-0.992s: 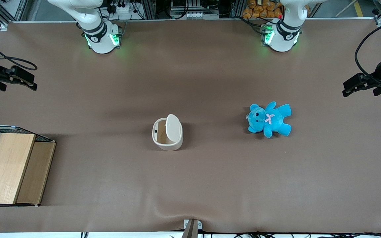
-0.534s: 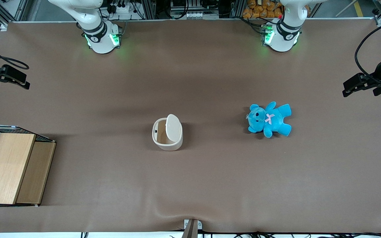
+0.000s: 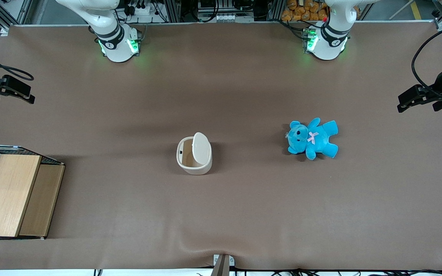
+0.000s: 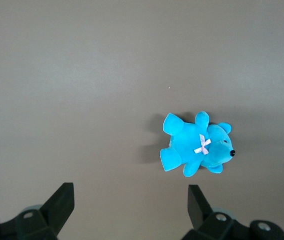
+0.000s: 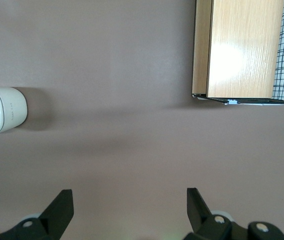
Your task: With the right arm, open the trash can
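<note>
Trash can (image 3: 194, 155): stands mid-table on the brown table (image 3: 221, 214), lid (image 3: 201, 148) flipped up, tan inside showing.
Gripper (image 3: 4, 89): at the working arm's end of the table, raised, well apart from the trash can; its 2 fingers (image 5: 60, 210) spread wide, holding nothing.
Wooden box (image 3: 12, 193): nearer the front camera than the gripper (wire mesh on 1 side).
Blue teddy (image 3: 312, 138): toward the parked arm's end.
</note>
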Robot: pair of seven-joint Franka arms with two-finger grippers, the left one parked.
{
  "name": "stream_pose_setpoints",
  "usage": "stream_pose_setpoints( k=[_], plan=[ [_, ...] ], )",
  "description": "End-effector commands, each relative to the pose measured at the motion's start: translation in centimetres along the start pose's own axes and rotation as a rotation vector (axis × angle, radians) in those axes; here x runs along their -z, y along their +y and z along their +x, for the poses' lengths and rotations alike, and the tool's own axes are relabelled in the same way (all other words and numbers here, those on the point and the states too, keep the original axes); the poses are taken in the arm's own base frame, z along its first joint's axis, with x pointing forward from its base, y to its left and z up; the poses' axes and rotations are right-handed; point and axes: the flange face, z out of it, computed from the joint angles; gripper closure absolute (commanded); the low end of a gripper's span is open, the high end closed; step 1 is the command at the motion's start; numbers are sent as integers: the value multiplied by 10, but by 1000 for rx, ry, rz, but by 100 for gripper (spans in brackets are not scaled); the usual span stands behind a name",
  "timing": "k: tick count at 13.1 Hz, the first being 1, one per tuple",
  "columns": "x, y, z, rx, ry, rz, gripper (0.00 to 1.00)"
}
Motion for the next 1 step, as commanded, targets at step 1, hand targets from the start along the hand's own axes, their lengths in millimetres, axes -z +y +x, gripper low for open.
stream_pose_setpoints(
  k=[1],
  plan=[
    [2,2,-5,30,8,13,0]
  ],
)
